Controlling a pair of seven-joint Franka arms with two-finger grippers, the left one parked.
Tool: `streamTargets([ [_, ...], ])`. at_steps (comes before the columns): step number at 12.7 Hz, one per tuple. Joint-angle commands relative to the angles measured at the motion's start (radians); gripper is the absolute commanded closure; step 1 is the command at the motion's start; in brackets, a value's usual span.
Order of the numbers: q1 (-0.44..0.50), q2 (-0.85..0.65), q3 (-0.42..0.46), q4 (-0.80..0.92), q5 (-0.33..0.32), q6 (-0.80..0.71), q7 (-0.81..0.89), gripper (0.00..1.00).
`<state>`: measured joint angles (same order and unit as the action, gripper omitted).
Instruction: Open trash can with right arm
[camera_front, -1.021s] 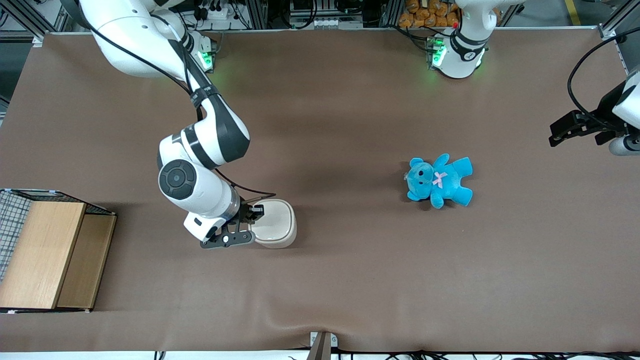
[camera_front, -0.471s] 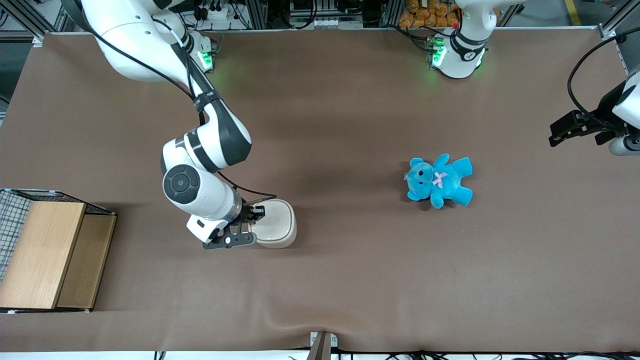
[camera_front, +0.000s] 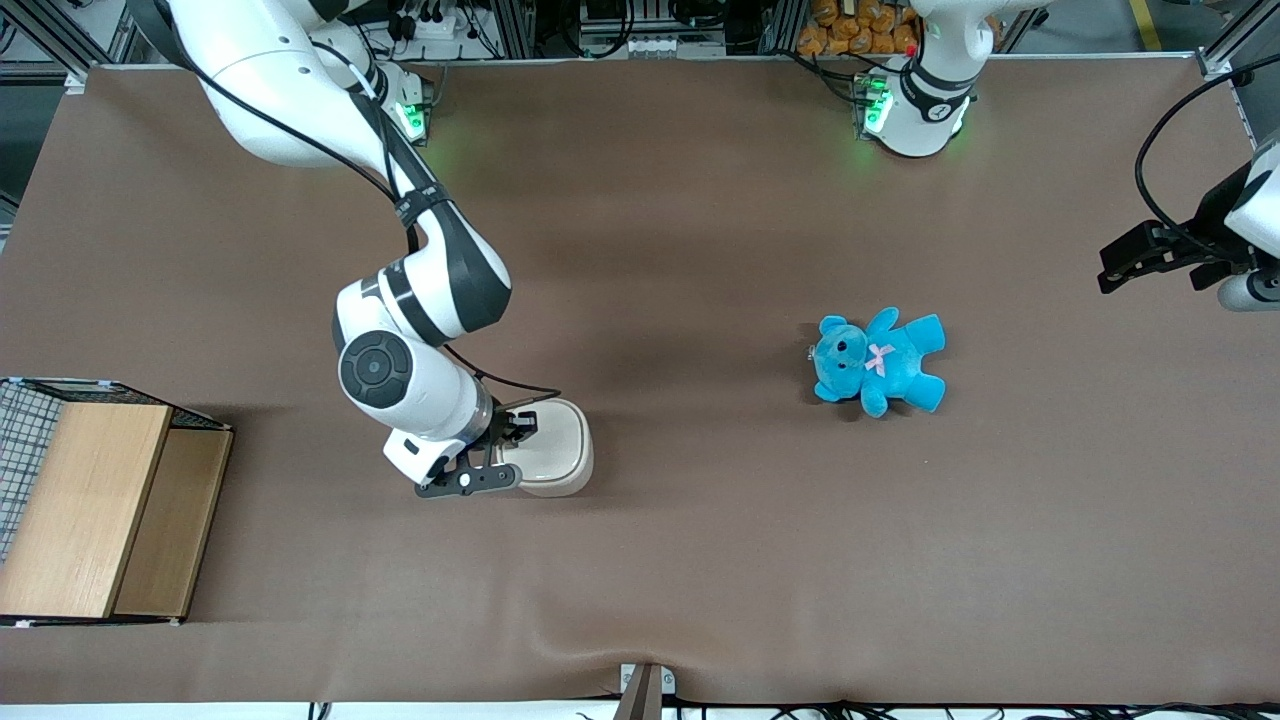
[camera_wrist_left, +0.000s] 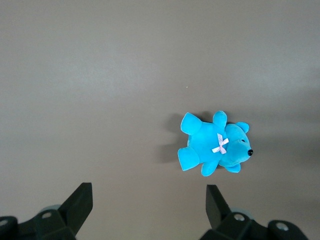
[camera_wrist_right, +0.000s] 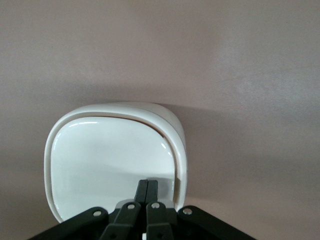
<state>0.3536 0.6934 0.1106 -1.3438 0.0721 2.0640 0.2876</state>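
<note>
Your gripper (camera_wrist_right: 147, 192) has its fingers pressed together, tips resting on the lid of the trash can (camera_front: 553, 447) at the edge nearest the right arm (camera_front: 400, 330). In the wrist view the lid (camera_wrist_right: 112, 160) looks slightly tipped, with a thin dark gap along the rim farthest from the fingers. The can stands on the brown table (camera_front: 700, 560), toward the working arm's end. The blue teddy (camera_front: 880, 362) lies well apart from it, toward the parked arm's end. The wooden box (camera_front: 95, 510) sits at the table edge on the working arm's end.
</note>
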Motion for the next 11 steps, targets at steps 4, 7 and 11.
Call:
streamTargets([
  [4,0.008,0.038,-0.006,0.023,-0.011,0.028,0.013,1.0],
  [7,0.005,0.045,-0.006,0.031,-0.018,0.033,0.016,1.0],
  [11,0.004,0.038,-0.003,0.08,0.009,-0.016,0.042,1.0],
])
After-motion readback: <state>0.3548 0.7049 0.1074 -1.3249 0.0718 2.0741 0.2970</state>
